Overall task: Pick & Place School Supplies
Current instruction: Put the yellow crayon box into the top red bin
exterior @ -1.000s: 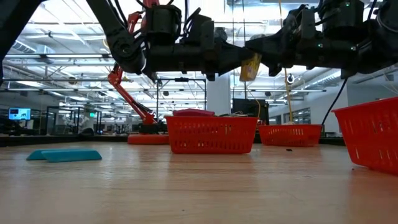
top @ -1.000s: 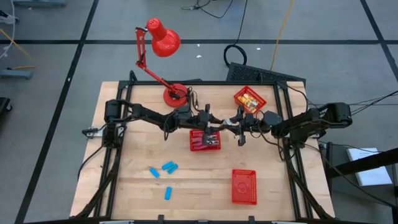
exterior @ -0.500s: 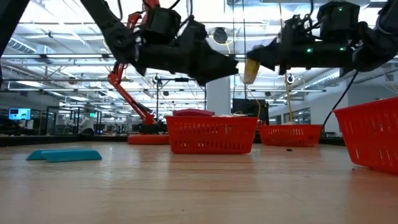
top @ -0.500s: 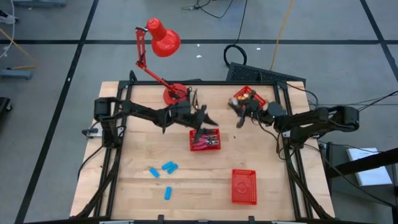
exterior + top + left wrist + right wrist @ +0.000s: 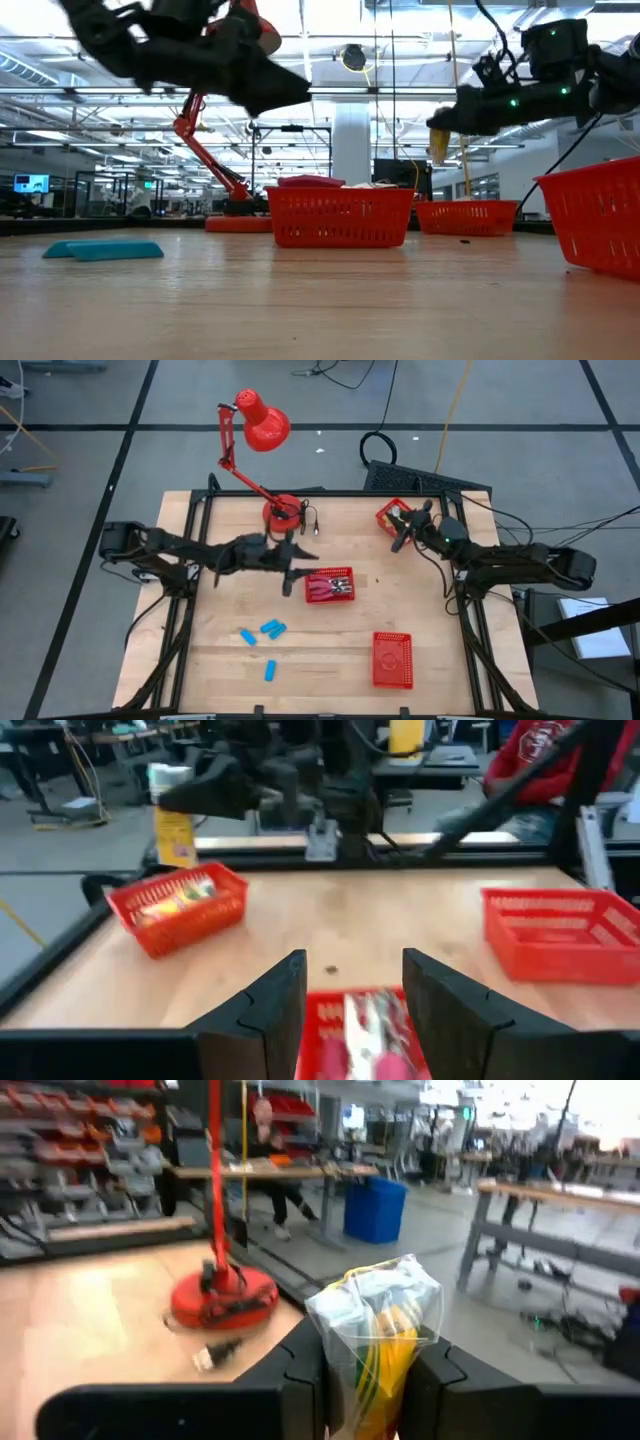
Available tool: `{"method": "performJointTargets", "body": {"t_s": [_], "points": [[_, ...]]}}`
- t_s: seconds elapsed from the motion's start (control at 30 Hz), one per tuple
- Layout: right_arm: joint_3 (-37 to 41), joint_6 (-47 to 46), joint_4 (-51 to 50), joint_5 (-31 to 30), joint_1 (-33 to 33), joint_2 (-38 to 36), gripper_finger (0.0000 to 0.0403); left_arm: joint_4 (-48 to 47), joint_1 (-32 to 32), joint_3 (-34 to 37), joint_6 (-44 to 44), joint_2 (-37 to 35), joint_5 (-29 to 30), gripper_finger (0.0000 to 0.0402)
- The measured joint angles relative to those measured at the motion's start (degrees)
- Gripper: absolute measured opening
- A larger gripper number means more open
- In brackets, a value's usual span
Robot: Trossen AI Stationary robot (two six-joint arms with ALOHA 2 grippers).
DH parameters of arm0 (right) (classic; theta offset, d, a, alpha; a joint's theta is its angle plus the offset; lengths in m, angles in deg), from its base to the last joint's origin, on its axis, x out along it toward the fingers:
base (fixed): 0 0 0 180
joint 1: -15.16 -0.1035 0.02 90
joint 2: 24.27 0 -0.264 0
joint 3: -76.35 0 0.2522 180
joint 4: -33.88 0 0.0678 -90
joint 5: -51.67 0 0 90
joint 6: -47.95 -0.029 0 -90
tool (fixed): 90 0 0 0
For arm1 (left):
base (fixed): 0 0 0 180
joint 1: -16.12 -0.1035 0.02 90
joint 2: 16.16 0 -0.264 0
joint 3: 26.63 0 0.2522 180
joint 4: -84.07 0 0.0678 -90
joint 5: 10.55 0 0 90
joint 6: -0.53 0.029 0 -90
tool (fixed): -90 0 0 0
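My right claw (image 5: 399,532) hangs over the far-right corner of the bench (image 5: 220,650), above the red mesh basket (image 5: 387,512) that sits there. Its two dark fingers (image 5: 310,1365) are pinched onto a clear packet of yellow-and-white supplies (image 5: 378,1335), which stands up between them. In the low view the same packet (image 5: 438,146) hangs clear of the baskets, high above the bench top. From my left wrist I can see it too (image 5: 174,838), dangling above the corner basket (image 5: 180,908), which already holds yellow packets. There is dark print on the packet's label, but I cannot read it.

My left claw (image 5: 288,578) hovers above the bench just left of the middle basket (image 5: 330,585), its fingers (image 5: 262,1015) spread apart and holding nothing. That basket holds red-handled metal tools (image 5: 333,589), seen close between my left fingers.

Four small blue blocks (image 5: 268,630) lie on the near-left part of the bench, three in a loose cluster and one nearer. A third red basket (image 5: 392,659) stands at the near right. The red desk lamp (image 5: 256,435) stands at the far edge with its head over the floor.
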Motion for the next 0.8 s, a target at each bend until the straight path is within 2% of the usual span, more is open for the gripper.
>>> {"method": "performJointTargets", "body": {"t_s": [0.27,0.4,0.6,0.8], "points": [[0.3,-3.1,1.5,0.5,9.0,4.9,0.0059,6.8,5.4,6.5,-2.1,-1.9,9.8,0.017],[0.4,-4.8,6.4,4.8,12.3,9.1,0.0059,7.8,6.8,6.5,-1.7,-2.1,11.7,0.017],[0.1,-6.7,14.0,7.3,15.9,16.5,0.0059,7.7,8.2,6.5,-0.8,-2.0,14.7,0.017],[-2.0,-8.1,16.4,9.8,18.9,24.2,0.0059,7.6,8.4,6.5,-0.7,-2.0,15.9,0.017]]}}
